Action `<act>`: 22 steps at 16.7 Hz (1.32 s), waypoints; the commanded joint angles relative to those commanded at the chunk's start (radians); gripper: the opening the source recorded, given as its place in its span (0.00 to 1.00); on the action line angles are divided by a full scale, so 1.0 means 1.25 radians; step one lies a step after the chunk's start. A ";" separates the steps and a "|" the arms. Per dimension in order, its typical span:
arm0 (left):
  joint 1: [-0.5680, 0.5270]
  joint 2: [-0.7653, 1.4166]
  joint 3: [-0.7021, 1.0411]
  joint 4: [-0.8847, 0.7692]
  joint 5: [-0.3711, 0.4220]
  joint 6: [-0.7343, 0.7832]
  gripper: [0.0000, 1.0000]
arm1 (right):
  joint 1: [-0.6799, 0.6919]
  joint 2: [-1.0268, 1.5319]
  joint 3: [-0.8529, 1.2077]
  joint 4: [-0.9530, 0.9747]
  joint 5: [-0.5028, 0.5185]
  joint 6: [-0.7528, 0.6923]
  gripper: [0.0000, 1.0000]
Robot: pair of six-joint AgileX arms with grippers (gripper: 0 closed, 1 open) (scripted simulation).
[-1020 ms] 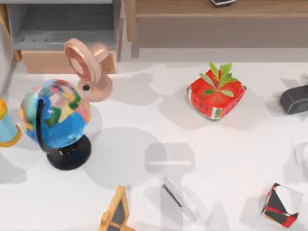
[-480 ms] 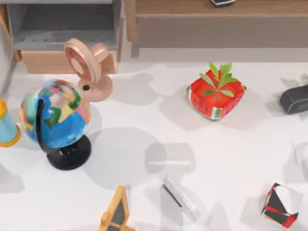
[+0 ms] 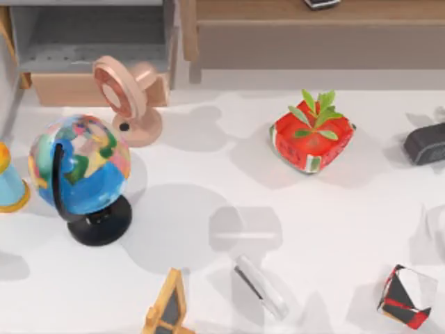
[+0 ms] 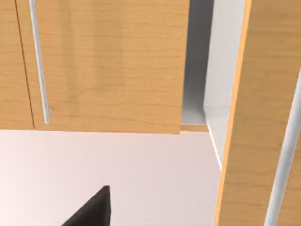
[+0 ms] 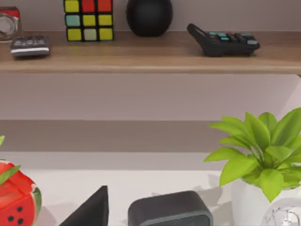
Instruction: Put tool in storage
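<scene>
While the tool [image 3: 260, 286] is lying flat near the front edge of the worktop [image 3: 208, 174], a little right of the middle, nothing is touching it: the slim glassy strip is resting at a slant with its dark edge turned toward the orange-framed triangular piece [image 3: 169, 306], which is sitting just beside it toward the left. Further right, near the front right corner, the black-white-red cube [image 3: 407, 296] is standing well apart from it. Behind, the red watermelon-patterned planter [image 3: 311, 136] is sitting toward the back right, and the globe [image 3: 80, 165] on its black stand is standing near the left edge with the pink fan [image 3: 128, 99] behind it.

At the back left corner the wooden storage unit [image 3: 94, 49] is showing an open grey compartment, and the left wrist view is looking at its cupboard door [image 4: 103, 66] and a gap beside it. The right wrist view is looking over a shelf [image 5: 150, 54] holding a colour cube [image 5: 89, 20] and a calculator [image 5: 222, 40].

Of either gripper I cannot tell whether the fingers are apart or together. To my eye the reach is the step in hand, with the pick not yet made. The next move is calling for an arm to come down over the strip, line its fingers across the narrow width, and pinch low, since so thin a piece could slide.
</scene>
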 joint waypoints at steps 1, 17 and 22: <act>0.012 -0.020 0.016 -0.012 -0.021 -0.026 1.00 | 0.000 0.000 0.000 0.000 0.000 0.000 1.00; -0.478 -0.228 0.535 -0.864 -0.424 -1.165 1.00 | 0.000 0.000 0.000 0.000 0.000 0.000 1.00; -0.806 -0.188 0.691 -1.275 -0.529 -1.649 1.00 | 0.000 0.000 0.000 0.000 0.000 0.000 1.00</act>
